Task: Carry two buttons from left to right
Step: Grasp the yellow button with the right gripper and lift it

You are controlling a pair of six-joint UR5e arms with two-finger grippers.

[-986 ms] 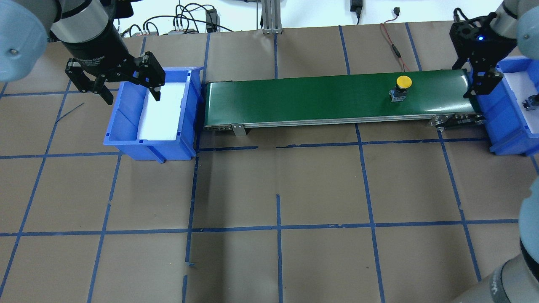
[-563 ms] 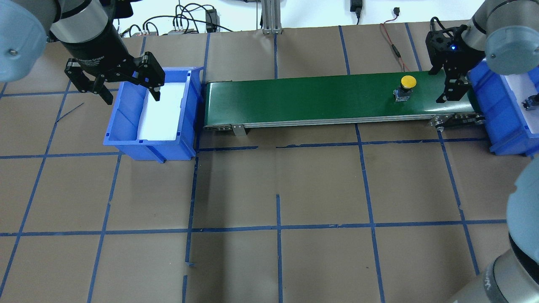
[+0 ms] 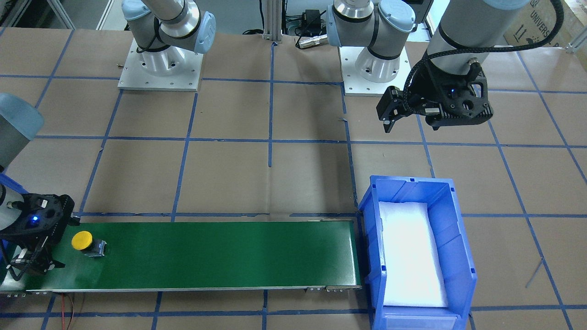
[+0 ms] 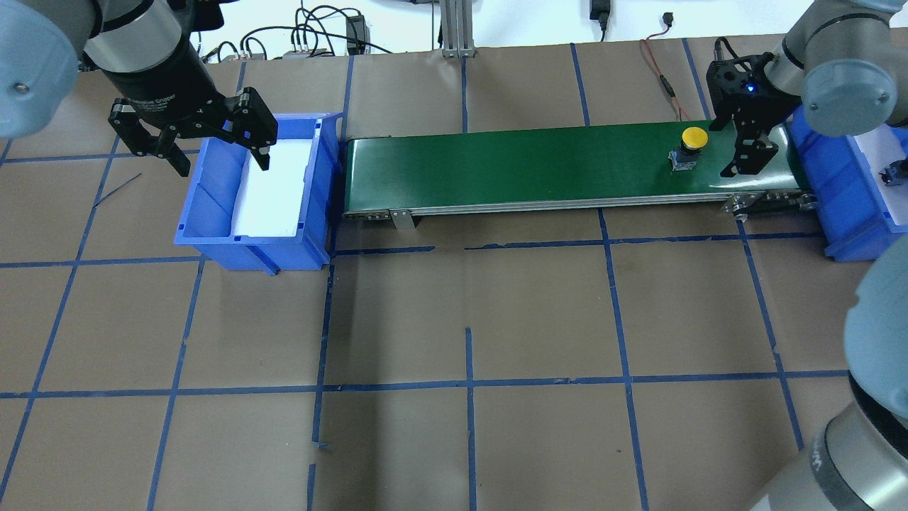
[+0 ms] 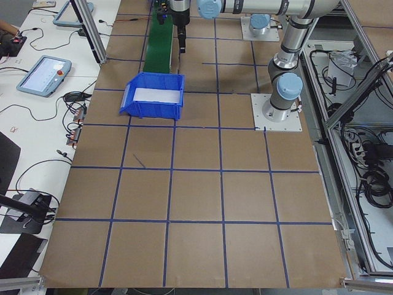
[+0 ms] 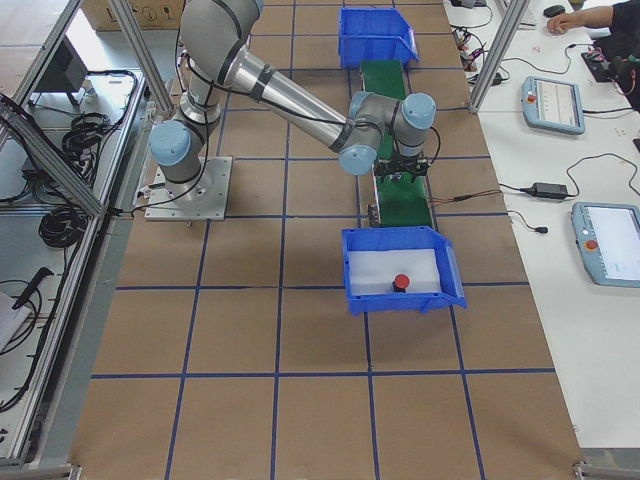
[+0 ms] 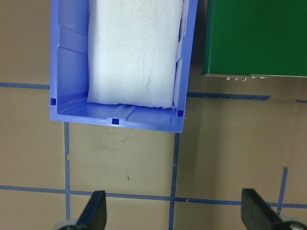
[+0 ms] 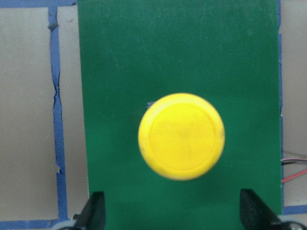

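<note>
The yellow-capped button (image 4: 694,136) stands on the green conveyor belt (image 4: 532,163) near its right end; it also shows in the front view (image 3: 82,240) and fills the right wrist view (image 8: 181,136). My right gripper (image 4: 720,149) is open, low over the belt just right of this button, which lies ahead of the fingertips (image 8: 96,211). The red-capped button (image 6: 401,283) lies in the right blue bin (image 6: 450,280). My left gripper (image 4: 223,163) is open and empty high above the table, just in front of the left blue bin (image 4: 213,213).
The left bin holds only a white foam pad (image 7: 134,52). The right bin (image 4: 830,184) touches the belt's right end. The brown table has a blue tape grid (image 4: 468,383). Cables (image 4: 660,71) lie behind the belt.
My right gripper has moved left from the right bin to the belt's right end, close to the yellow button. The button has ridden further right. The left arm has not moved.
</note>
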